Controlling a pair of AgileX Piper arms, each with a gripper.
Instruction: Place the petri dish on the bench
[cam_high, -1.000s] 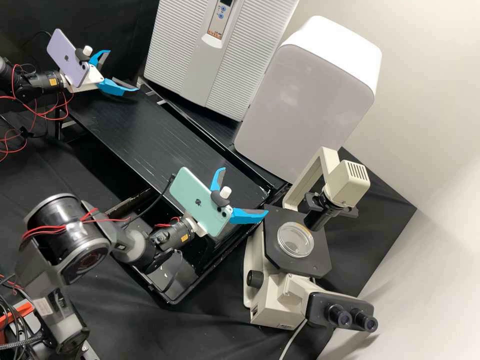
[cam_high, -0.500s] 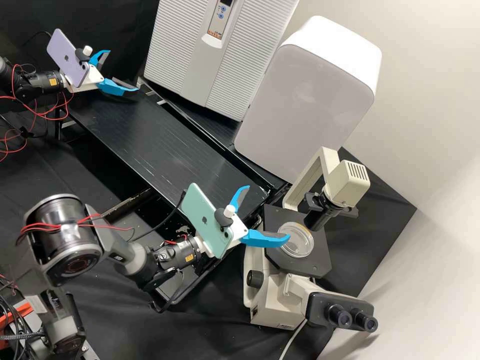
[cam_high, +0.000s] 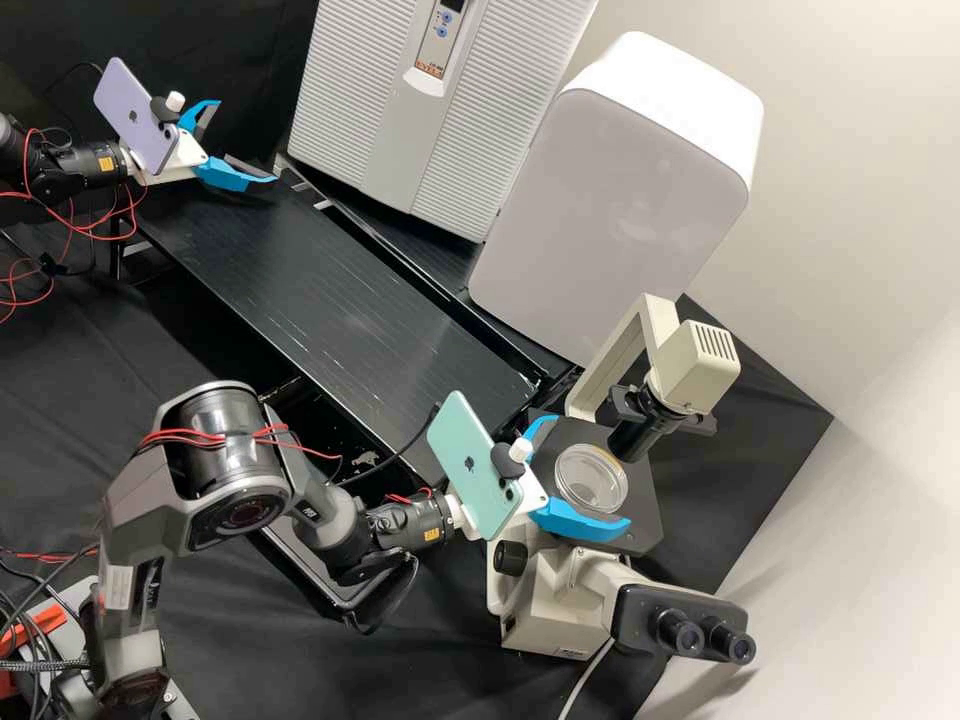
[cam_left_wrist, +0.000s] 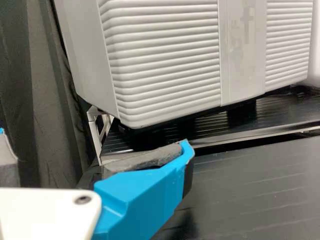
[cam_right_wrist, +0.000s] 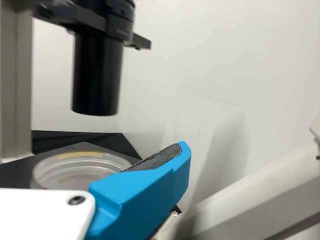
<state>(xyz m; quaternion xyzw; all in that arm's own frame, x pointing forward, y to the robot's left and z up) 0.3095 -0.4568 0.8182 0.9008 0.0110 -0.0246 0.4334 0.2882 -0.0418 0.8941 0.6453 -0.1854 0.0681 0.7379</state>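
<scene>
One dish on microscope stage

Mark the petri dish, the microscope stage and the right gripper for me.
Petri dish (cam_right_wrist: 75, 169), right wrist view: middle, inside the rim.
Microscope stage (cam_high: 643, 500), high view: bare black top beside the dish.
Right gripper (cam_high: 592, 470), high view: midway between its fingertips.

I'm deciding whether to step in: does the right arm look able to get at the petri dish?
Probably yes: the right gripper is open close by the petri dish, with nothing seen between them, though the black tube overhead may limit lifting.
</scene>
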